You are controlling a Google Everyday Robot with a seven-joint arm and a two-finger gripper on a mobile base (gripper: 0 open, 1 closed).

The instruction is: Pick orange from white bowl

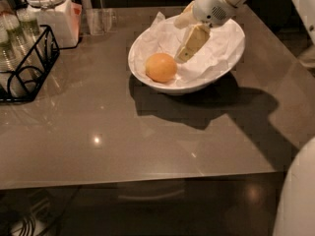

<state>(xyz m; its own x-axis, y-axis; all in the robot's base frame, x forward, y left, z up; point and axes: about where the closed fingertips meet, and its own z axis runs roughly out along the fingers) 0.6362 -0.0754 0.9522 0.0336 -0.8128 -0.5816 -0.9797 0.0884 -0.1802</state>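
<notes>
The orange (pixel 161 67) lies in the left part of the white bowl (pixel 147 43), on crumpled white paper. The bowl stands on the brown table at the back, right of centre. My gripper (pixel 179 42) comes in from the upper right and hangs inside the bowl, just right of the orange and a little above it. Its cream fingers (pixel 192 42) are spread apart and hold nothing. It does not touch the orange.
A black wire rack (pixel 27 63) with glass bottles stands at the left edge. A white lidded jar (pixel 49 11) and a clear cup (pixel 98 19) stand at the back left. The table's front edge (pixel 138 181) runs across below. My white body (pixel 298 200) shows at the lower right.
</notes>
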